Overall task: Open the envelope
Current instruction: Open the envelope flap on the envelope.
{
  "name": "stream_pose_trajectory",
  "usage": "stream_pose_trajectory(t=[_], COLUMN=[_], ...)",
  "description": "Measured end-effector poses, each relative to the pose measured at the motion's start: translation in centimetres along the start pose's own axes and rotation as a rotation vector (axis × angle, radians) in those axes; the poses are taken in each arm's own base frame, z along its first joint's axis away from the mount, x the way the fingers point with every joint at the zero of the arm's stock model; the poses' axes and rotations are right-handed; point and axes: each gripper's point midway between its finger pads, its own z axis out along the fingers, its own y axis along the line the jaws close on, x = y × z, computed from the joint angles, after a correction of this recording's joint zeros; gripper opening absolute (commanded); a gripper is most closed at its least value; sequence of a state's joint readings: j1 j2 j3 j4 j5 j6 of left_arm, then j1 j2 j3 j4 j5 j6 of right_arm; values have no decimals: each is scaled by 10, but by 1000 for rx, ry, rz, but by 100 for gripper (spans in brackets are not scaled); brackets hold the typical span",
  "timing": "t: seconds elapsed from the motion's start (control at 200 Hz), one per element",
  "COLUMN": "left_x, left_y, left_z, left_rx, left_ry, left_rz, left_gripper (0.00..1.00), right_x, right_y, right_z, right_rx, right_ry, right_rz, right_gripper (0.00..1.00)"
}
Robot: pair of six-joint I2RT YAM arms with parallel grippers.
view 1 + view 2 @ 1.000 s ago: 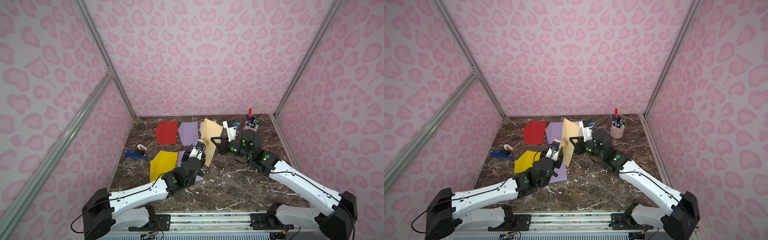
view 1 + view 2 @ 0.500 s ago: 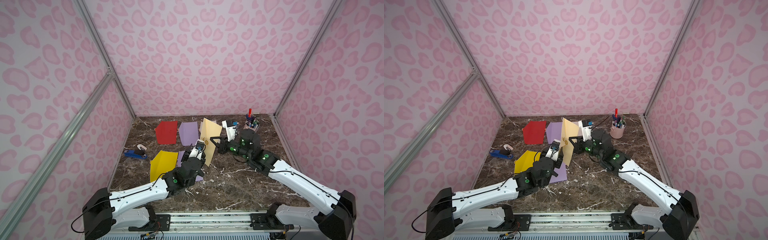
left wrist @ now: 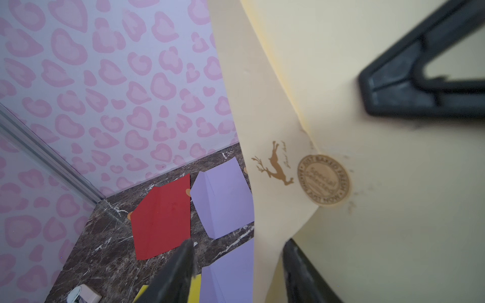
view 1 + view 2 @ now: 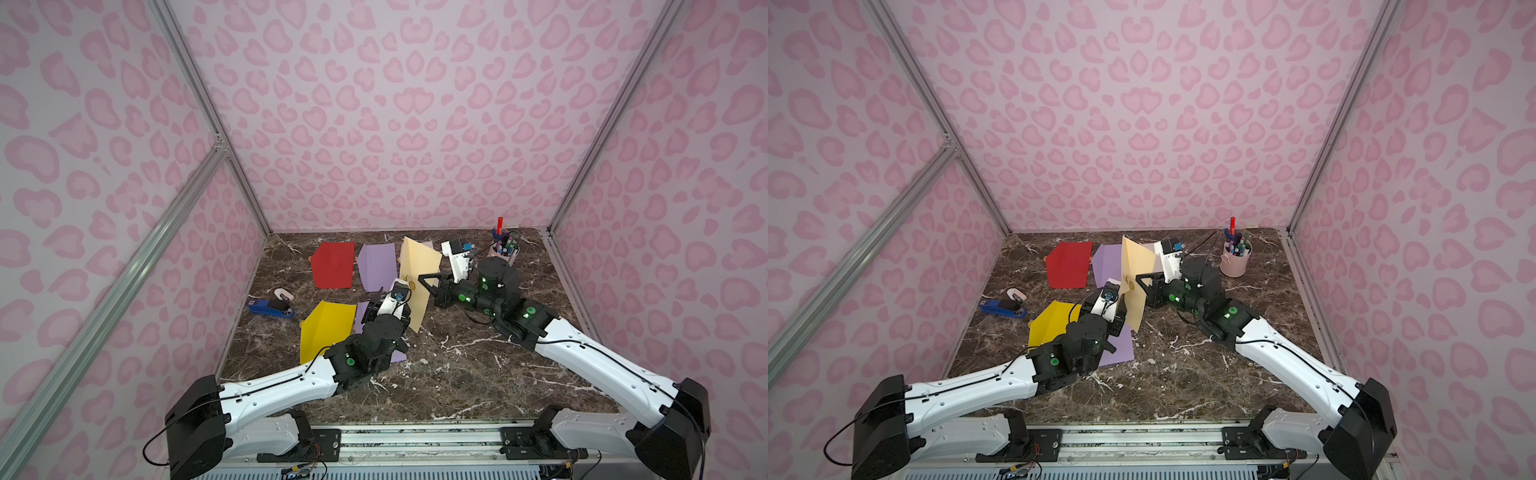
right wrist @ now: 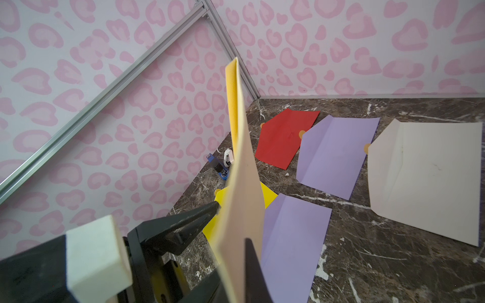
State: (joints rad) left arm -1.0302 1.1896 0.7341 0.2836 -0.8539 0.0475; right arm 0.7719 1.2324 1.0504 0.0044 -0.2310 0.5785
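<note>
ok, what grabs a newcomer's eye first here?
The cream envelope held upright mid-table by the right gripper, with the left gripper at its flap, jaws open, near a round gold seal. Then a red envelope, purple envelope and yellow envelope lying flat on the dark marble table.

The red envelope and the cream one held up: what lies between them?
A lilac envelope lies flat between the red envelope and the cream envelope, in both top views.

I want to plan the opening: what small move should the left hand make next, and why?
Probably close the left hand on the flap: its fingers stand apart on either side of it, and the right hand pinches the cream envelope upright.
</note>
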Motion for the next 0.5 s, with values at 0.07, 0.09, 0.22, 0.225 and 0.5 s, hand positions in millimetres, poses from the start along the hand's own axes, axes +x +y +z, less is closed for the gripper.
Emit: stream_pose_trajectory(t=[0.07,0.09,0.22,0.225,0.5], left_x=[0,0,-1,-1,0], left_y=[1,1,4,4,6], left_z=[0,-1,-1,-1,-1], left_rx=[-2,-2,-5,-5,-10], left_ry=[-1,-2,-5,-5,-3], left_rz=[-2,-3,-9,-9,-10], left_gripper=[57,57,58,58,58], right_x=[0,0,1,1,2], right_y=[1,1,1,2,3], right_z=[0,0,0,0,0], right_rx=[-4,-5,-8,-8,-15], right_ry=[2,2,4,4,8], right_rz=[0,0,0,0,0], right_gripper=[0,0,0,0,0])
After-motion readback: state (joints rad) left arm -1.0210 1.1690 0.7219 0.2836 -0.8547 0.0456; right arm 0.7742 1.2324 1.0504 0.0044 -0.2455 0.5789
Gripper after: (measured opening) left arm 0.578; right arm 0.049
